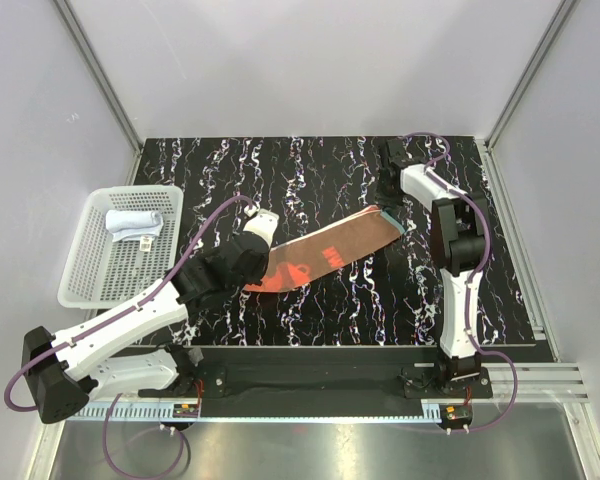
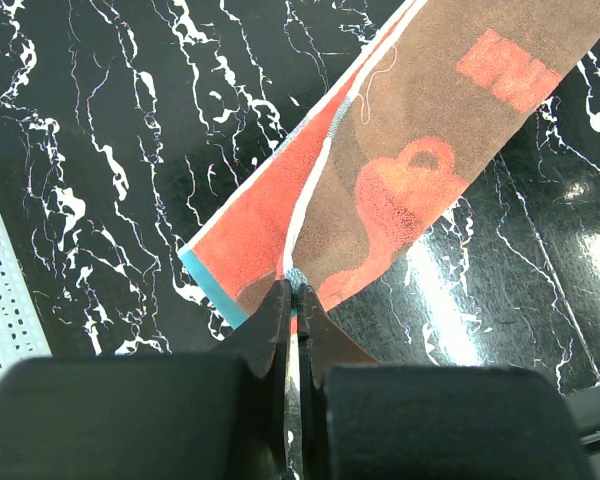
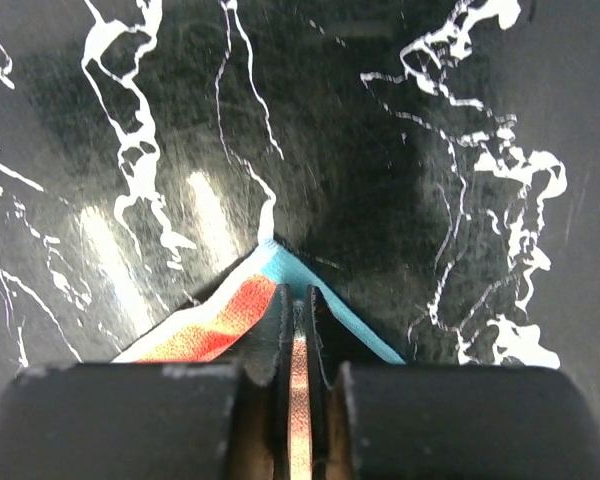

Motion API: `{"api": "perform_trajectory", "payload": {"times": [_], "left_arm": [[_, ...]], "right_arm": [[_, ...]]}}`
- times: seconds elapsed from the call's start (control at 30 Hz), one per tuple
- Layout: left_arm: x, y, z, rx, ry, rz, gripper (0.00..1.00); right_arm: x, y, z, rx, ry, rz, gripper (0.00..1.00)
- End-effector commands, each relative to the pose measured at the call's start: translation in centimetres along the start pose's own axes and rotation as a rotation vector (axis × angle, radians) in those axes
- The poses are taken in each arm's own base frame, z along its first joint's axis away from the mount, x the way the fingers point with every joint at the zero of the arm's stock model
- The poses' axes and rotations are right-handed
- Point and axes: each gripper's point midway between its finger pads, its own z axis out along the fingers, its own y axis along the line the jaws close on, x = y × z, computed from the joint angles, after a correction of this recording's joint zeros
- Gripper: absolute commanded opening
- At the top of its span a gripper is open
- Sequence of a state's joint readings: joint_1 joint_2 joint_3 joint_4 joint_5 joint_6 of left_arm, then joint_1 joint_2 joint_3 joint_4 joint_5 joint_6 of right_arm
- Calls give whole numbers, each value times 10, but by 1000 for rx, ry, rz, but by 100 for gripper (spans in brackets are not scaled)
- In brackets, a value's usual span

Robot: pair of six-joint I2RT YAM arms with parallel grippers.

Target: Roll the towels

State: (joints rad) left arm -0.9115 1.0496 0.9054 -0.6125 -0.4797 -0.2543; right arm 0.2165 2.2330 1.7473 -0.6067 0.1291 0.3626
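Rust-brown towel (image 1: 325, 255), red-orange print (image 2: 405, 200), ends in left gripper (image 2: 293, 292), right gripper (image 3: 296, 293).

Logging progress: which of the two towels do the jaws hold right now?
The rust-brown towel with red-orange print, stretched above the marble table, each end pinched in one arm's jaws. The white towel lies bundled in the basket, untouched.

**No legible writing**

No word, number, brand or label can be read in any view. The rust-brown towel (image 1: 330, 252) carries red-orange printed marks (image 2: 400, 205). In the left wrist view these are a plain block and a curled figure. From above they look like letter-like strokes, too blurred to make out as text.
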Motion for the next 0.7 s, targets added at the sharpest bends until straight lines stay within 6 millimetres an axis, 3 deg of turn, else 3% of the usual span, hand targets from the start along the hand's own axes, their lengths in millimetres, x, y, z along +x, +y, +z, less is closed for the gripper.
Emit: {"api": "perform_trajectory", "payload": {"times": [0.0, 0.17, 0.43, 0.53, 0.57, 0.6, 0.67], "left_arm": [[-13, 2, -2, -16, -35, -11, 0], [-13, 2, -3, -17, -36, -13, 0], [-22, 5, -11, -10, -83, -51, 0], [-31, 5, -20, 7, -102, -76, 0], [-35, 5, -24, 11, -109, -84, 0], [-36, 6, -28, 15, -104, -84, 0], [-46, 11, -42, 22, -129, -101, 0]], "right_arm": [[-19, 11, -31, -39, -77, 5, 4], [-21, 4, -49, -17, -99, 8, 3], [-22, -12, -109, -1, -157, 13, 8], [-15, -20, -130, 3, -156, 11, 8], [-7, -23, -133, 7, -145, 9, 3], [-9, -25, -151, -6, -172, 13, 0], [1, -31, -164, -10, -177, 23, 0]]}}
